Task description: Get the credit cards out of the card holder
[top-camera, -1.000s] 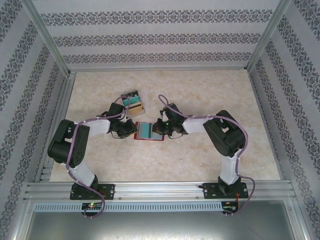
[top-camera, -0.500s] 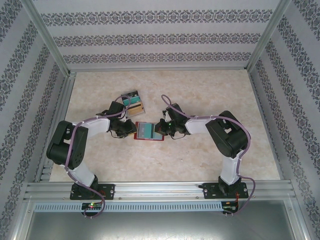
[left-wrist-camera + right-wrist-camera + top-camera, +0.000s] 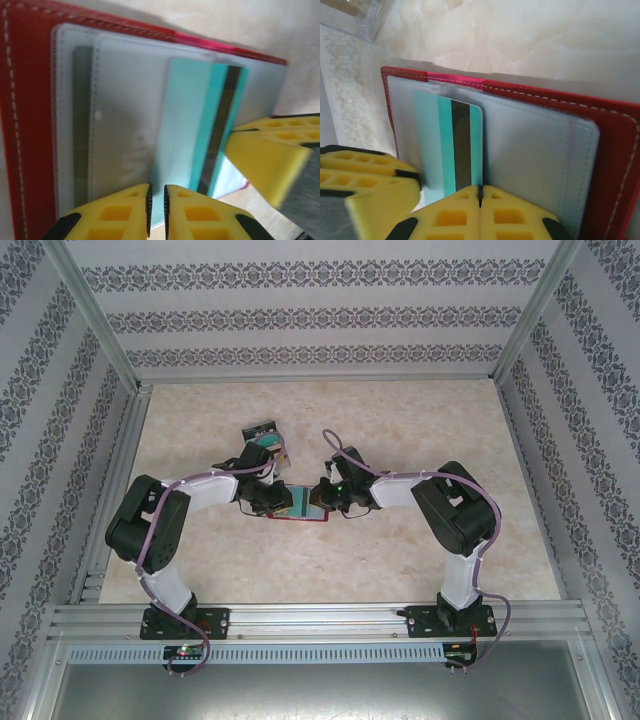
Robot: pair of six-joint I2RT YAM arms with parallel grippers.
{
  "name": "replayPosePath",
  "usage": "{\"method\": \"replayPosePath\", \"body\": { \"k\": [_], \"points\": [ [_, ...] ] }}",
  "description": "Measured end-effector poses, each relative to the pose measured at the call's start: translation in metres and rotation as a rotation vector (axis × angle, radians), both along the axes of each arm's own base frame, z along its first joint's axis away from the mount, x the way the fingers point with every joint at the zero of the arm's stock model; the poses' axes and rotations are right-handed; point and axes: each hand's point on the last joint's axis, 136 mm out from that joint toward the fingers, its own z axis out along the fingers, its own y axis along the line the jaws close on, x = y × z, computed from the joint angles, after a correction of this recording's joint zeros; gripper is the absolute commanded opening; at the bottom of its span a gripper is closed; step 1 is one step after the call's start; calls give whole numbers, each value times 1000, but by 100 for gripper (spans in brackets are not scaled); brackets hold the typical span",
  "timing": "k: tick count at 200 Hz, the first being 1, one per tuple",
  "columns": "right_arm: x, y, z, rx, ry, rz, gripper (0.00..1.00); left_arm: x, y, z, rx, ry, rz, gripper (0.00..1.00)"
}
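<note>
The red card holder (image 3: 303, 504) lies open on the table, its grey-blue inner face (image 3: 125, 125) up. A teal card (image 3: 200, 125) with a dark stripe sticks partway out of a pocket (image 3: 451, 145). My left gripper (image 3: 273, 498) hovers over the holder's left part, its fingertips (image 3: 156, 210) all but shut, with only a thin slit and nothing gripped. My right gripper (image 3: 322, 496) is shut at the holder's right part (image 3: 480, 197), its tips on the inner face beside the card's edge. The card lies flat, between no jaws.
A fanned pile of teal, tan and dark cards (image 3: 264, 440) lies just behind the left gripper; its clear corner (image 3: 355, 15) shows in the right wrist view. Bare marble tabletop (image 3: 420, 430) surrounds the holder, with patterned walls on three sides.
My left gripper has moved right onto the holder's left part, and its elbow has swung inward. The right gripper shifted slightly a second ago and has barely moved since.
</note>
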Motion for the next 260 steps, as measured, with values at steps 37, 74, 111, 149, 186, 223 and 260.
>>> {"method": "replayPosePath", "body": {
  "k": [37,74,111,149,186,223,260],
  "points": [
    [1,6,6,23,-8,13,28,1,-2,-1,-5,5,-3,15],
    [0,7,4,17,-5,12,11,1,-2,-1,-5,5,-3,15],
    [1,6,3,15,-8,10,7,1,-2,-1,-5,5,-3,16],
    [-2,-4,2,18,-12,-3,2,2,0,-1,-5,4,1,16],
    [-5,-23,6,17,-16,-32,1,2,2,0,-5,2,4,17],
    [-7,-35,16,21,-33,-49,2,3,6,4,-4,0,15,23],
    [-4,-42,41,39,-78,-58,1,8,9,29,-46,-36,42,33]
  ]
}}
